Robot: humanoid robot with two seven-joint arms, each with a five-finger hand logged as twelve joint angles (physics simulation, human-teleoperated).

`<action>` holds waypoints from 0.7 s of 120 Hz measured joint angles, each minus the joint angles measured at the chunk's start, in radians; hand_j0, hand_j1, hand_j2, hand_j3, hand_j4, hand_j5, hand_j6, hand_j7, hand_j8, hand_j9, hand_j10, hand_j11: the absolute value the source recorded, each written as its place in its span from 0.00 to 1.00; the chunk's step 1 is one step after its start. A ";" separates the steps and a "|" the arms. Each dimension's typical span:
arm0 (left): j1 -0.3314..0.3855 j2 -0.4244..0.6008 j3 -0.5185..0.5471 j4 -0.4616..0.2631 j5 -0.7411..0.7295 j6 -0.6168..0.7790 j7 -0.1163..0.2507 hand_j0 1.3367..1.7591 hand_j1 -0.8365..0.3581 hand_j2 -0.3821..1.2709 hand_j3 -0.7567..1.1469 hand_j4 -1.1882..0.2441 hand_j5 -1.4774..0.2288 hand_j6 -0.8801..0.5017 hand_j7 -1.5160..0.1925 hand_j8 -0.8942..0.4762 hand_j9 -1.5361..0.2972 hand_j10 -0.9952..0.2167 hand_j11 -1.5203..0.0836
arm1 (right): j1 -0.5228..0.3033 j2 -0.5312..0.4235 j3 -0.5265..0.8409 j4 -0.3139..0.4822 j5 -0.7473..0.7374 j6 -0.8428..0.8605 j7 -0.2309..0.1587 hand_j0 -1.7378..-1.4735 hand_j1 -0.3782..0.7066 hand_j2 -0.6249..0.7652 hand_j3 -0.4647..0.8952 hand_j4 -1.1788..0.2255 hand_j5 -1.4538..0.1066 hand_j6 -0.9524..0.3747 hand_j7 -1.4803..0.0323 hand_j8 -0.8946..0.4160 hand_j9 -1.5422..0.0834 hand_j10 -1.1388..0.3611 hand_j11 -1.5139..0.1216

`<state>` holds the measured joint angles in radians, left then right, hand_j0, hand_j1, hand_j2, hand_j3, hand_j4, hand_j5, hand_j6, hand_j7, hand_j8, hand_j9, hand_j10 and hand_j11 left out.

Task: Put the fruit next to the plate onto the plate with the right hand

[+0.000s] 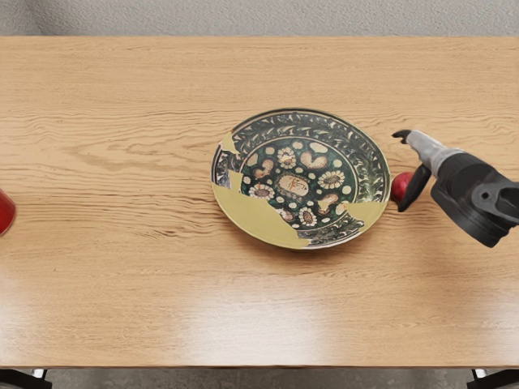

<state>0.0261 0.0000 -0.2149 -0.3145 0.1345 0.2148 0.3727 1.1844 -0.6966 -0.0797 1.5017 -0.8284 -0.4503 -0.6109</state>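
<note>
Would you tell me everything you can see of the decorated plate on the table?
The plate is round, shallow and looks ceramic: dark green with cream flowers and a scrolled rim, plus yellow patches along its lower edge and upper left. It lies flat on the wooden table, holding nothing. A red fruit sits off its right edge; whether they touch is unclear.

Wooden worktop (122, 97), grain running side to side. Lying on it: a patterned plate (302, 177) with yellow patches on its near side. Small red fruit (399, 186) just beside the plate's right rim, off the plate. Red thing (5, 211) well left of the plate, mostly out of view.
</note>
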 joint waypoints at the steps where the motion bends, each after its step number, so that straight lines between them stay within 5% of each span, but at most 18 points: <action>1: 0.000 0.000 0.000 0.000 0.000 0.000 0.000 0.76 0.98 0.23 0.40 0.82 0.86 0.63 0.88 0.65 0.83 0.81 0.94 | -0.001 -0.001 0.000 0.004 -0.002 -0.003 0.000 0.30 0.16 0.43 0.34 0.75 0.83 0.62 0.88 0.59 0.85 0.68 0.83; 84: 0.000 0.000 0.000 0.000 0.000 0.000 0.000 0.76 0.98 0.23 0.40 0.82 0.86 0.63 0.88 0.65 0.83 0.81 0.94 | -0.132 -0.042 0.032 0.043 -0.103 -0.134 0.000 0.30 0.31 0.42 0.34 0.66 0.72 0.52 0.76 0.49 0.74 0.59 0.72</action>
<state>0.0261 0.0000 -0.2150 -0.3145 0.1348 0.2147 0.3727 1.0526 -0.7384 -0.0479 1.5451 -0.9311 -0.5841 -0.6109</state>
